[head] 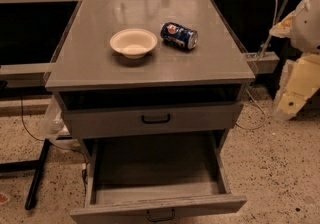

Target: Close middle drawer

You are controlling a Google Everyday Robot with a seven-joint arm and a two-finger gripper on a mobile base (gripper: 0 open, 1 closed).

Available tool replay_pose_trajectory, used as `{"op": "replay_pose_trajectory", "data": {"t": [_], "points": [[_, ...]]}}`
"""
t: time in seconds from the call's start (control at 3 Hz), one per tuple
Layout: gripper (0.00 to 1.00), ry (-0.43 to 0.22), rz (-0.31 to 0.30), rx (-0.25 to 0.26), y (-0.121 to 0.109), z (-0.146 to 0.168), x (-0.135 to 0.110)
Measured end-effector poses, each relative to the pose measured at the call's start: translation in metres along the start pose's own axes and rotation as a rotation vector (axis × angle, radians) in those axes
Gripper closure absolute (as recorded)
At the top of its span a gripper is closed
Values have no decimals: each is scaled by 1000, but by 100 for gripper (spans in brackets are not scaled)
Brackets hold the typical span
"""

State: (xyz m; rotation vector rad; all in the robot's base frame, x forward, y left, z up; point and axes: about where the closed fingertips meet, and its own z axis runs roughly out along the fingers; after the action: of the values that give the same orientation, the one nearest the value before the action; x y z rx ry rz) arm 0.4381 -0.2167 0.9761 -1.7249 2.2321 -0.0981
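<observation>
One step is outstanding, and it is the whole task: the middle drawer (155,168) is standing pulled far out of the cabinet (150,70) toward the camera. Its grey tray is lying bare, and its low front with the small handle (160,214) is sitting at the bottom edge of the view. Nothing is touching that front. By this inspector's judgement the closing is not yet begun; the drawer is needing a push along its full travel until the front is lying flush.

The gripper (295,93) is hanging at the right edge of the view, beside the cabinet and well apart from the drawer, higher than the upper drawer. It is open. It is not appearing to grasp anything.

Count of items showing:
- Two drawers are showing: the middle one, open, and the top drawer (115,122) above it, with a dark gap showing over its taller front. A third is not appearing in view.
- Two black handles are showing, one per drawer, the upper handle (155,118) being the larger.
- One white bowl (133,43) is sitting upright on the cabinet top.
- One blue can (179,35) is lying on its side just beside the bowl, apart from it
- One gripper is showing
</observation>
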Motion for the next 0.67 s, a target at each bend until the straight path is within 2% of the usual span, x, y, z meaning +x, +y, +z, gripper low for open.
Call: {"op": "replay_pose_trajectory", "data": {"t": [0.67], "points": [[0,-18,-3,6,1,3,1]]}}
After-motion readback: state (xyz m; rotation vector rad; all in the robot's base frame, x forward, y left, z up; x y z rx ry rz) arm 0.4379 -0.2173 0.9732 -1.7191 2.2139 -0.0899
